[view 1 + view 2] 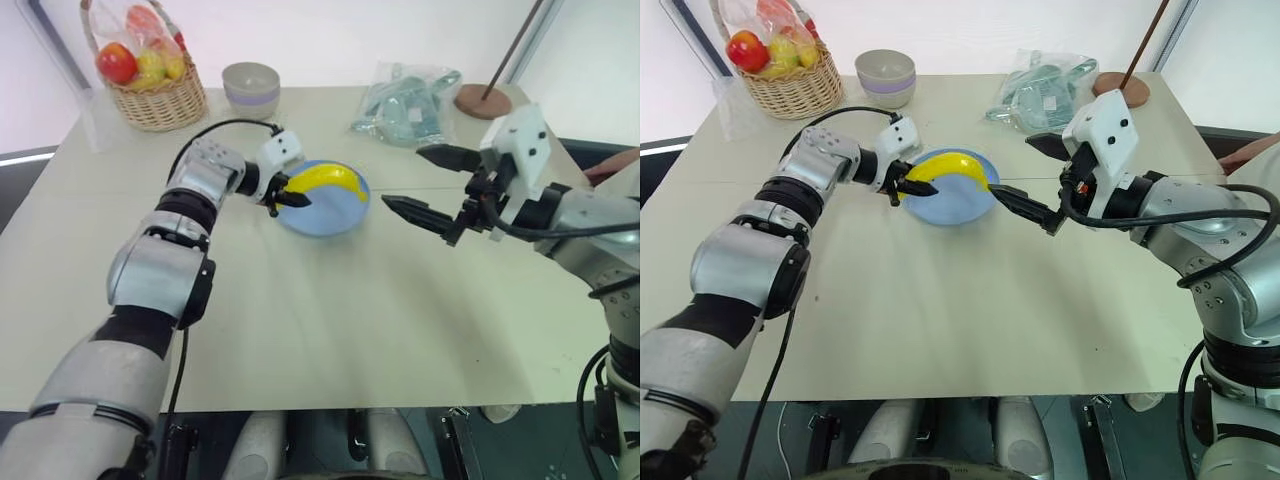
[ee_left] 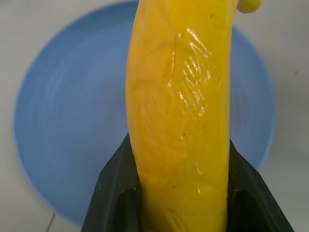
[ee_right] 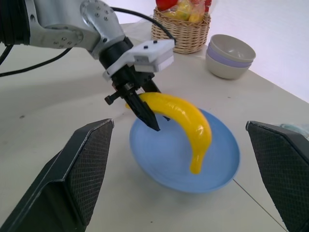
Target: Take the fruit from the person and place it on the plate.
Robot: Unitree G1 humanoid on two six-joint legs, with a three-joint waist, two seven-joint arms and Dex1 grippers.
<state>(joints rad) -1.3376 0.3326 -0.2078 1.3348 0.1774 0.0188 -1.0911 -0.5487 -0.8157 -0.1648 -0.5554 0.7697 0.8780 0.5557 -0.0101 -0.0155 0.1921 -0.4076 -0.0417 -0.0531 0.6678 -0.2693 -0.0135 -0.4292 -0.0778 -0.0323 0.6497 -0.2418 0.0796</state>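
Note:
The fruit, a curved yellow banana (image 1: 325, 178), hangs just above the light blue plate (image 1: 335, 212) in the middle of the table. My left gripper (image 1: 283, 195) is shut on the banana's near end at the plate's left rim, its black fingers (image 2: 116, 188) pressing both sides. The banana's free tip droops over the plate (image 3: 217, 159) without clearly touching it. To the right of the plate my right gripper (image 1: 402, 178) hovers open above the table, holding nothing. Part of the person's hand (image 1: 610, 165) shows at the table's right edge.
A wicker basket (image 1: 155, 85) with a red apple and wrapped fruit stands at the back left. Beside it sits a grey-and-lilac bowl (image 1: 251, 88). A clear plastic bag (image 1: 405, 105) and a brown round stand base (image 1: 483, 100) lie at the back right.

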